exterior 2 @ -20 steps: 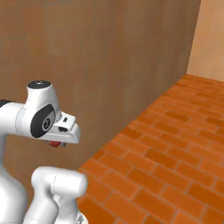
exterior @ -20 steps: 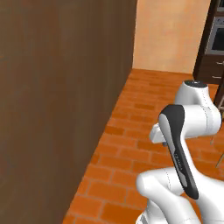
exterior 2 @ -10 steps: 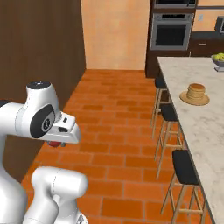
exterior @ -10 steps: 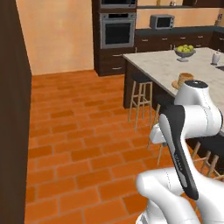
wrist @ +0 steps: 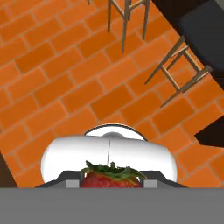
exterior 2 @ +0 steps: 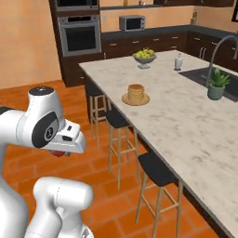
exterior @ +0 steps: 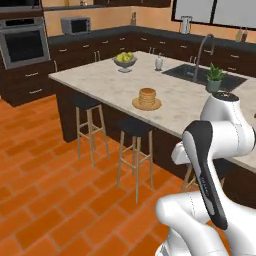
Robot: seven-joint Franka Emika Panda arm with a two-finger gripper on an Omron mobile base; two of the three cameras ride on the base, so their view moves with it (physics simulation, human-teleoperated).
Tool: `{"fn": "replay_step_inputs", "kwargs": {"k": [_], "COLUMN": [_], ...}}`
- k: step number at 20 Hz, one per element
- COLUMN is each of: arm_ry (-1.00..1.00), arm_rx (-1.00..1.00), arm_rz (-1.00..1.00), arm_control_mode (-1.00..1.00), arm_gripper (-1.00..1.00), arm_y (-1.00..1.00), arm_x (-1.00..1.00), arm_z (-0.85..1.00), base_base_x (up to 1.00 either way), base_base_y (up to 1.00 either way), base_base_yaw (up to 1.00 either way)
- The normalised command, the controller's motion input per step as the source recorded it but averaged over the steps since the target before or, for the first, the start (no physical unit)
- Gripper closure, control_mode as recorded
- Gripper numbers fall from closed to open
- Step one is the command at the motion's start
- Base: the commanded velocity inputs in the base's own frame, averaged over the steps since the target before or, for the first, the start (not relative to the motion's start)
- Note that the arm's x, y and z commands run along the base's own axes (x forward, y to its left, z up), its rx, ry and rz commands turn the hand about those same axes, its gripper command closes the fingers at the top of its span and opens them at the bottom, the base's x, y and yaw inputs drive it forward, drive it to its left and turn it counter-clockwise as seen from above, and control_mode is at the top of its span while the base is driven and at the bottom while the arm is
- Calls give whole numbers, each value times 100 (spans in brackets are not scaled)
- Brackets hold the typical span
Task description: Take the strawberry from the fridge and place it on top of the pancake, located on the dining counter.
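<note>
1. The gripper [wrist: 112, 183] is closed on the strawberry [wrist: 112, 178] (green leaves up), held over the brick floor [wrist: 52, 78].
2. The pancake [exterior 2: 135, 92] sits on a plate [exterior 2: 135, 99] on the dining counter [exterior 2: 186, 125], near the stools [exterior 2: 155, 169].

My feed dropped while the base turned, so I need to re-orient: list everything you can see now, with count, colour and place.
Small red strawberry with green leaves: one, held between the fingers.
Golden-brown pancake stack: one, on a tan plate near the counter's stool-side edge.
Beige marbled dining counter: one, long, ahead of the base.
Grey bowl of yellow-green fruit: one, at the counter's far end.
Dark built-in sink with tall tap: one, set in the counter.
Potted green plant: one, beside the sink.
Black-seated wooden stools: three, along the counter.
Grey microwave: one, on the back cabinets.
Wall oven: one, far left.
White gripper: one, low, over the brick floor.
</note>
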Motion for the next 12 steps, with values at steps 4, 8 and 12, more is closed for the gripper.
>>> {"fn": "replay_step_inputs", "kwargs": {"k": [4,8,12], "arm_ry": [0,0,0], "arm_rx": [0,0,0], "arm_rz": [0,0,0], "arm_control_mode": [100,100,100], "arm_gripper": [100,100,100], "arm_y": [0,0,0], "arm_x": [0,0,0], "arm_z": [0,0,0], "base_base_x": [86,80,79], "base_base_y": [58,55,53], "base_base_yaw": [-75,-77,-77]}}
